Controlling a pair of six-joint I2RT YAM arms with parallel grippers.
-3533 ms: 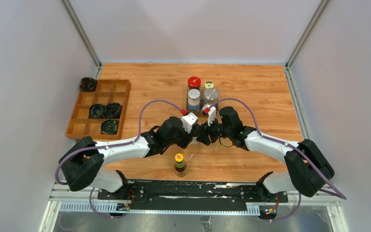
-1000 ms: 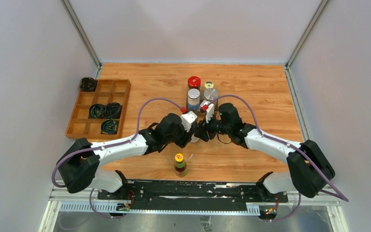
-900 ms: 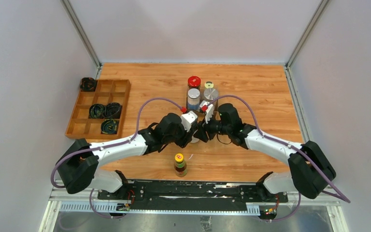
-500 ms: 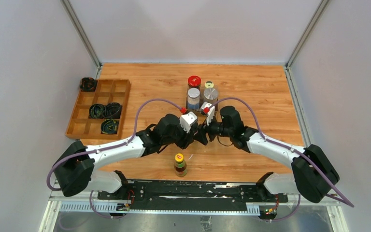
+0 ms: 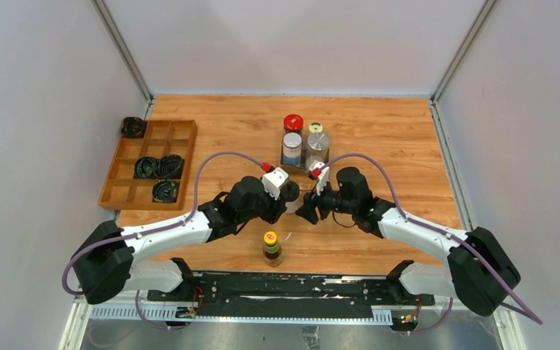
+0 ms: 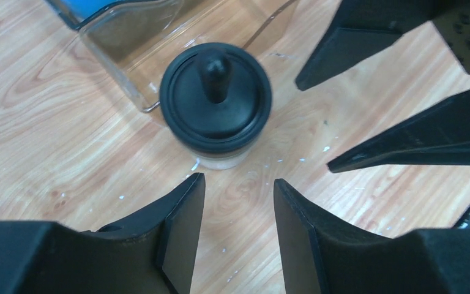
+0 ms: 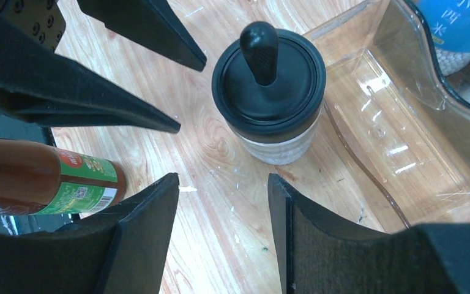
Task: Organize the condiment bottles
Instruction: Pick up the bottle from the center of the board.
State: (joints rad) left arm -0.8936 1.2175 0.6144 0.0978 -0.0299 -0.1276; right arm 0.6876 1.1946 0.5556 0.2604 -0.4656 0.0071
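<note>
At the left of the top view a wooden tray point(image 5: 148, 164) lies on the counter point(image 5: 394, 146). It has black coils point(image 5: 146, 168) in three of its compartments, and one more coil lies just past its upper left corner. Toward the middle, the left gripper point(image 6: 238, 184) hangs over the wood with its fingers spread and nothing between them. In its wrist view the black-capped jar point(image 6: 216, 98) stands upright just above the fingertips, apart from them. The sauce bottle point(image 5: 272, 248) stands upright at lower centre of the top view, near the counter's lower edge and well apart from the other bottles. Above centre, four bottles cluster together: the red-lidded jar point(image 5: 293, 124) and the shaker point(image 5: 316, 129) at the back, the blue-labelled jar point(image 5: 292, 149) and the silver-lidded jar point(image 5: 318, 146) in front. The wrist views show a clear bin point(image 7: 398, 147) around the blue-labelled jar. The black-capped jar stands outside that bin, just beside its wall. Right of centre, the right gripper point(image 7: 223, 180) faces the left one across the black-capped jar. Its fingers are also spread and empty, and their tips stop short of the jar.
</note>
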